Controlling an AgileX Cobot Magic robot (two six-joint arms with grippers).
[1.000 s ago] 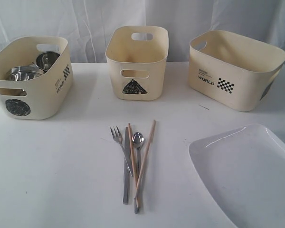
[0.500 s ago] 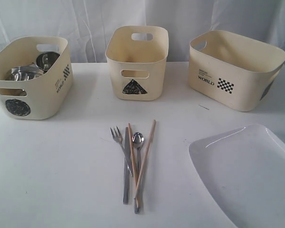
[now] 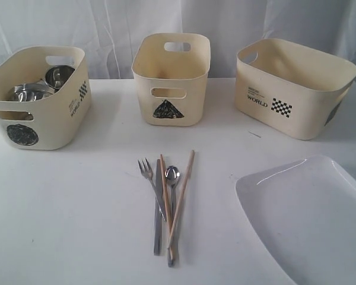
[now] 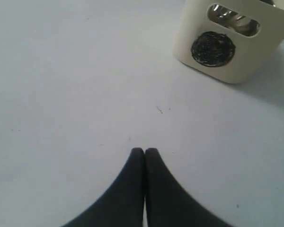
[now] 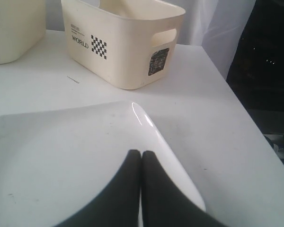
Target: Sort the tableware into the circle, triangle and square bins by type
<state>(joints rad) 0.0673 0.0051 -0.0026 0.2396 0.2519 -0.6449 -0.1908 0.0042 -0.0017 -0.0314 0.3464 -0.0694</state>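
The left gripper (image 4: 143, 151) hangs over bare bench (image 3: 77, 208), its fingers (image 4: 132, 163) pressed together with nothing between them. Near it at the far left stands the circle bin (image 3: 38, 98), a dark round sticker on its near wall and a small checkered mark on its side. Steel vessels (image 3: 32, 90) sit inside it, packed too close to tell apart, and steel also shows through its handle slot in the left wrist view.

The smaller triangle bin (image 3: 171, 77) stands at the back centre. In front of it the cutlery lies bunched on the bench: fork (image 3: 145, 167), knife (image 3: 158, 234), spoon (image 3: 172, 173) and wooden chopsticks (image 3: 185, 181), handles overlapping and pointing toward the near edge.

The square bin (image 3: 293, 86) stands at the back right, set at an angle. The large white plate (image 3: 311, 219) lies flat in the near right corner. The right gripper (image 5: 140, 153) hovers over the plate's rim, fingers closed tip to tip, holding nothing.
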